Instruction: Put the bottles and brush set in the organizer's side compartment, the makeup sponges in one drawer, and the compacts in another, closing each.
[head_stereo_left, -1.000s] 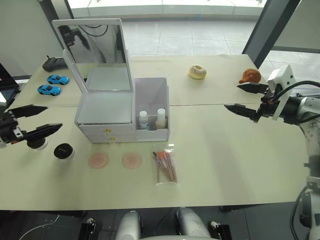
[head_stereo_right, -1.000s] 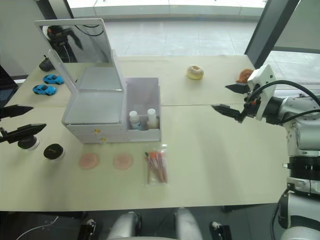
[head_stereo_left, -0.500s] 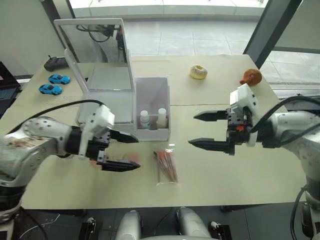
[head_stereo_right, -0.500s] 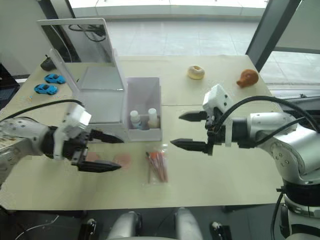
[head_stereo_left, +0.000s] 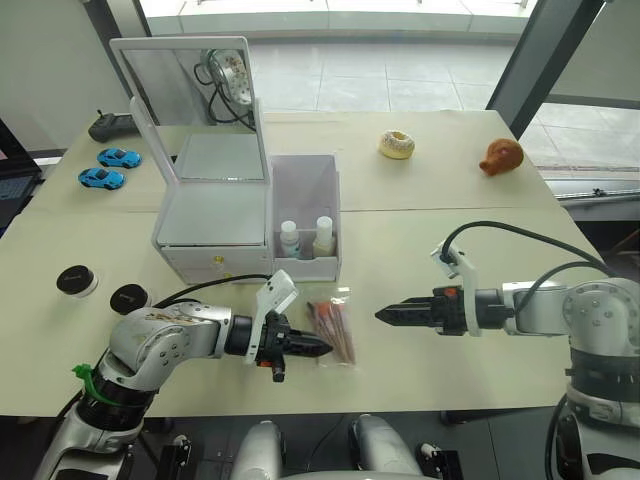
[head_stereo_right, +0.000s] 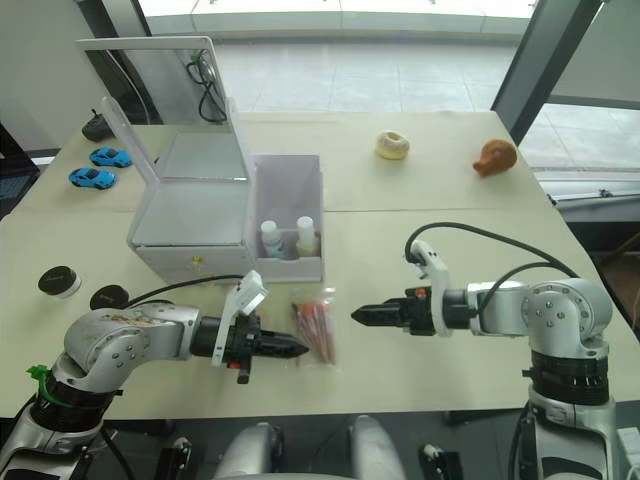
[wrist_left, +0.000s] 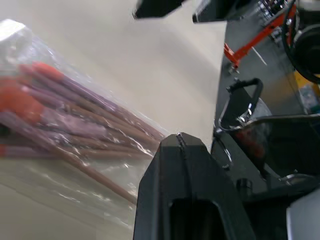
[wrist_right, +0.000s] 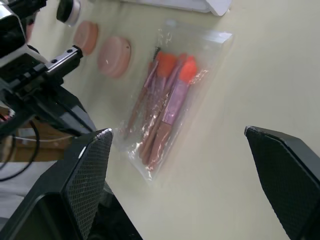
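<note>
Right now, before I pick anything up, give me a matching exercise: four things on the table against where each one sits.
Things:
1. bottles
2. brush set
3. compacts
4. donut

Places:
A. far part of the table, right of the organizer
B. on the table, left of the organizer
C. inside the side compartment
D. flat on the table, just in front of the side compartment

Pairs: 1-C, 2-D, 3-B, 4-A
</note>
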